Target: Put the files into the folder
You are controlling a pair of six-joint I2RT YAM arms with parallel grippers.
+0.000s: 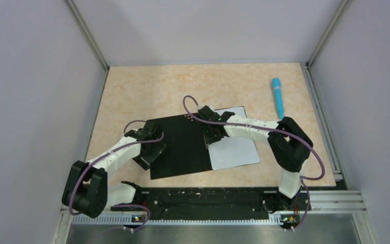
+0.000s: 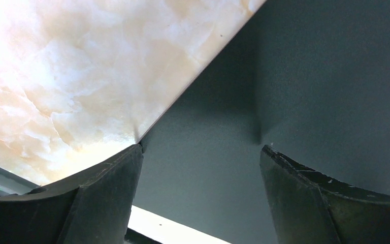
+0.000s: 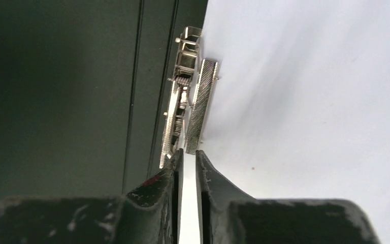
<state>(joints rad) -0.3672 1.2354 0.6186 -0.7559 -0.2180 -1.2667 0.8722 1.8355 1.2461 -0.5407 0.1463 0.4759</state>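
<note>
Files [image 1: 236,150]: so, one white sheet lay flat in the right half of the open folder, left edge right at the clip.
Folder [image 1: 180,147]: was spread open on the table [image 1: 147,91], black inside facing up, left half bare.
Clip [image 3: 185,112]: metal spring thing by the spine, its textured plate sat over the sheet's edge.
My right pincer [image 3: 187,152]: fingers were drawn nearly together, tips at the clip's near end, a thin white slit between them; honestly couldn't tell if they nipped anything.
My left pincer [image 2: 201,148]: fingers were spread wide over the folder's left edge.
Pen [image 1: 278,96]: blue, lay well apart at the far right.
</note>
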